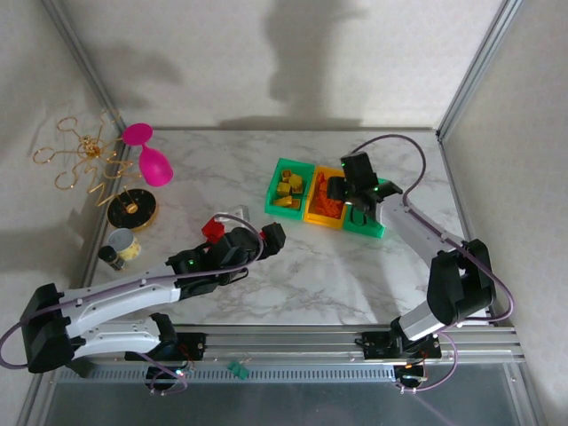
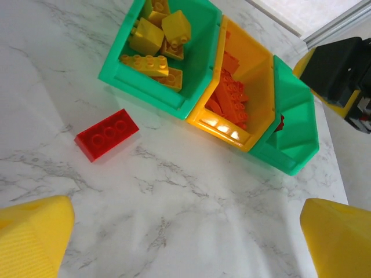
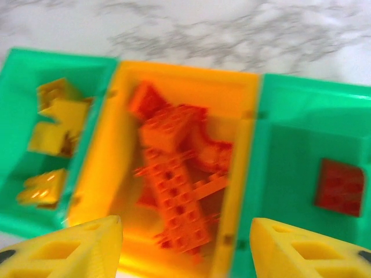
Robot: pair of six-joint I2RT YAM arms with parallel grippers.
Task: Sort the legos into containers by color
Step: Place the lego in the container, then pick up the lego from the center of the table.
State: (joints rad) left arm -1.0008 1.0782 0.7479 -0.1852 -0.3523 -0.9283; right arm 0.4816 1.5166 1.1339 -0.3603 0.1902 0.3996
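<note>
Three bins stand touching in a row on the marble table, toward its far right. The left green bin holds yellow bricks. The orange bin in the middle holds a heap of orange bricks. The right green bin has one red brick on its floor, w/ bare green around it.

A loose red brick lies flat on the table, studs down, near the left green bin's front corner but apart from it — not in any bin.

L gripper is well above the table, facing the bins. Its yellow fingers are wide apart w/ nothing between them. The loose red brick lies ahead of it, toward the left finger's side, untouched.

R gripper hovers above the orange bin, fingers spread, nothing held. The right wrist view is blurred, so brick shapes there are hard to make out.

At the table's left, well apart from the bins, are a pink goblet, a black-and-gold disc and a small jar — plus a gold wire ornament by the wall.
</note>
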